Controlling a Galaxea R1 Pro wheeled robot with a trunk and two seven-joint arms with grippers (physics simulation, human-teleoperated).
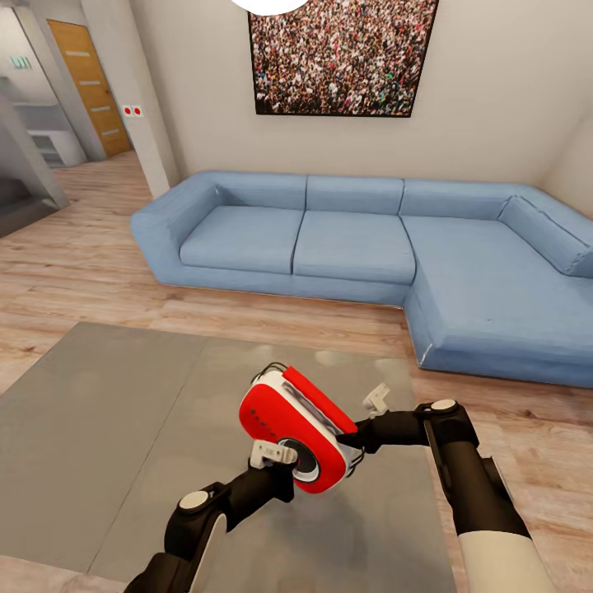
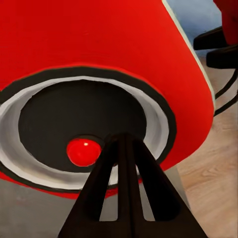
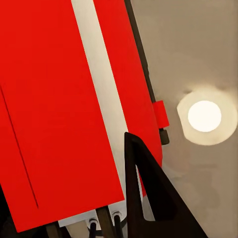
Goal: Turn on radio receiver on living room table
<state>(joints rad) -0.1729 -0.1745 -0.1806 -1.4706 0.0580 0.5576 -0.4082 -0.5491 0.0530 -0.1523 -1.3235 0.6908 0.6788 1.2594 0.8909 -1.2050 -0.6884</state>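
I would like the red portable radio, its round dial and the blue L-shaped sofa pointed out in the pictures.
Red portable radio with white edge band (image 1: 276, 416): head view, on its red front face.
Round dial (image 2: 84, 151): left wrist view, on its red centre.
Blue L-shaped sofa (image 1: 354, 247): head view, on the middle seat cushion.

The head view looks forward and down over the table (image 1: 99, 428) toward the sofa (image 1: 354, 239), while both wrist views sit very close to the radio receiver (image 1: 298, 428), which all three share.
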